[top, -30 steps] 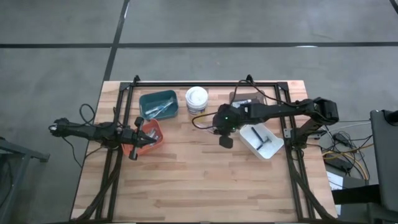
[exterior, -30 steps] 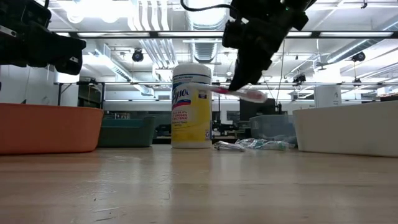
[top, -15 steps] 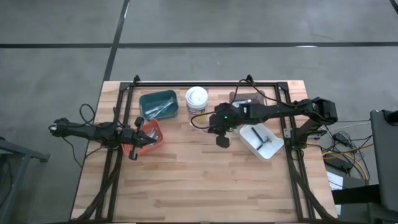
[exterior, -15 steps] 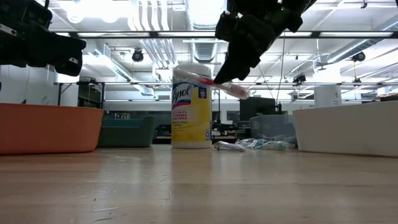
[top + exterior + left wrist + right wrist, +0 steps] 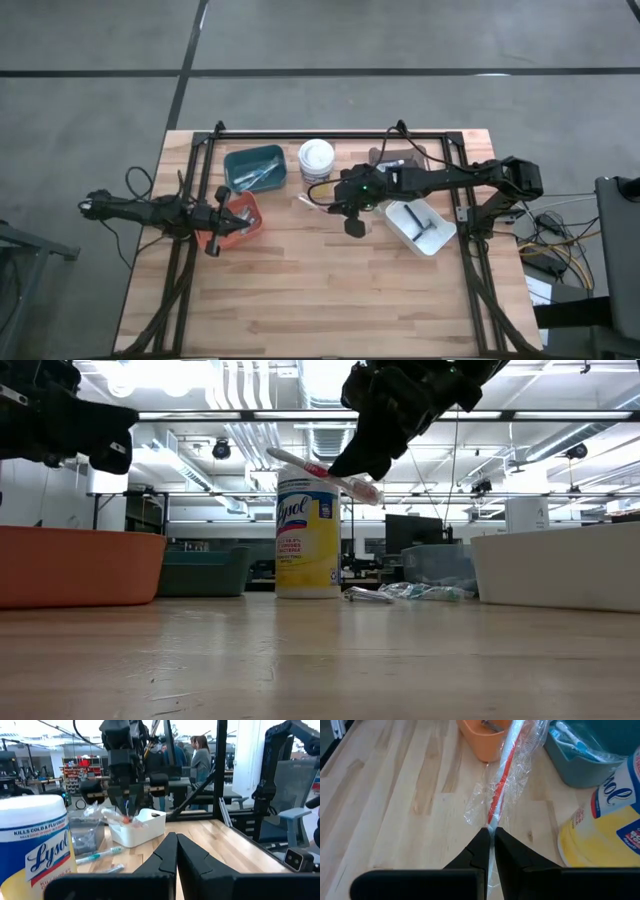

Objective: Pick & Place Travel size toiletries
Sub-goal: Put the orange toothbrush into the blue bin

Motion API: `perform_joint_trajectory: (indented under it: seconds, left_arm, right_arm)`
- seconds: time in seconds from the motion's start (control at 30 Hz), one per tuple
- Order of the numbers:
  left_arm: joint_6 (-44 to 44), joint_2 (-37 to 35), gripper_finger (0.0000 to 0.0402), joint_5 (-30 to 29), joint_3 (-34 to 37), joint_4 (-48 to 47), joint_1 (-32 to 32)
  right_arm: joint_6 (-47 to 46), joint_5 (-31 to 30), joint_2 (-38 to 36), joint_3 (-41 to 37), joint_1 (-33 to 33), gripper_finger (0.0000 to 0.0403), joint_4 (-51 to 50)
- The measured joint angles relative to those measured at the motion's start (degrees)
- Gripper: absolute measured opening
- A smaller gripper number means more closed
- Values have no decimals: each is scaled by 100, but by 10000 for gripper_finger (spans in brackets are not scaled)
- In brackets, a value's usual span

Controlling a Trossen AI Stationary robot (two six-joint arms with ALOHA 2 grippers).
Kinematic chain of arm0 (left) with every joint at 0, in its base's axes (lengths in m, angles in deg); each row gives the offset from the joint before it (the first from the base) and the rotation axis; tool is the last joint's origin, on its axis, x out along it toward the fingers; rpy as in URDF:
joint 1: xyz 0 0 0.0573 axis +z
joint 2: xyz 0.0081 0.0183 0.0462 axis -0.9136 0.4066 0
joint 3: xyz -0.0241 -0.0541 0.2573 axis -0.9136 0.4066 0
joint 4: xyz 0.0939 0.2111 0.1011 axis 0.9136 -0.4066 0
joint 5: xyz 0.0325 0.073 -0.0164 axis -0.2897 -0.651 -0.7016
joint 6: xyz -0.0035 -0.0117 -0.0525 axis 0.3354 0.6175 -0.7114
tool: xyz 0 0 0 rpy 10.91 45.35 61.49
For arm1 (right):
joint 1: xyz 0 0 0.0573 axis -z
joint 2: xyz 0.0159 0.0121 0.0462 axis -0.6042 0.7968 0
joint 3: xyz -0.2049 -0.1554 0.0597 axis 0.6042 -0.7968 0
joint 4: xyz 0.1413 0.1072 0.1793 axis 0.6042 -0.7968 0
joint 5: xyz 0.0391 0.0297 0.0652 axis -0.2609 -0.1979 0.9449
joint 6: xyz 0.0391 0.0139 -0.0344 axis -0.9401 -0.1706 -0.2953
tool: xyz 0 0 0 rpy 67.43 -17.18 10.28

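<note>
Carrying a red-and-white toothbrush in clear wrap, the right gripper has slid toward the table's left edge, jaws pinched shut on it. It looks headed for the orange plastic bin; the left gripper waits there, closed and empty.

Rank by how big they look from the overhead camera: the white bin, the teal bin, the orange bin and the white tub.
1. White bin and teal bin: look about alike, so no ranking between them.
2. Orange bin: looks smaller, though the left arm covers part of it.
3. White tub: smallest; its round lid and part of its side show.
</note>
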Motion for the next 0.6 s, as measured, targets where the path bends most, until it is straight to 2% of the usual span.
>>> perform_joint_trajectory:
  seconds: [0.17, 0.37, 0.5, 0.6]
  left_arm:
    - [-37, -2, 7, 2, 0, 467, 0]
    - [67, 2, 7, -95, 0, 589, 3]
    - [3, 94, 10, -516, 0, 574, 9]
    - [41, 226, 32, -800, 0, 652, 9]
  right_arm:
    - [0, 0, 0, -2, 0, 18, 12]
    - [147, -2, 0, -9, 0, 18, 162]
    - [379, -6, 0, -9, 0, 18, 350]
    - [528, -9, 0, -9, 5, 18, 511]
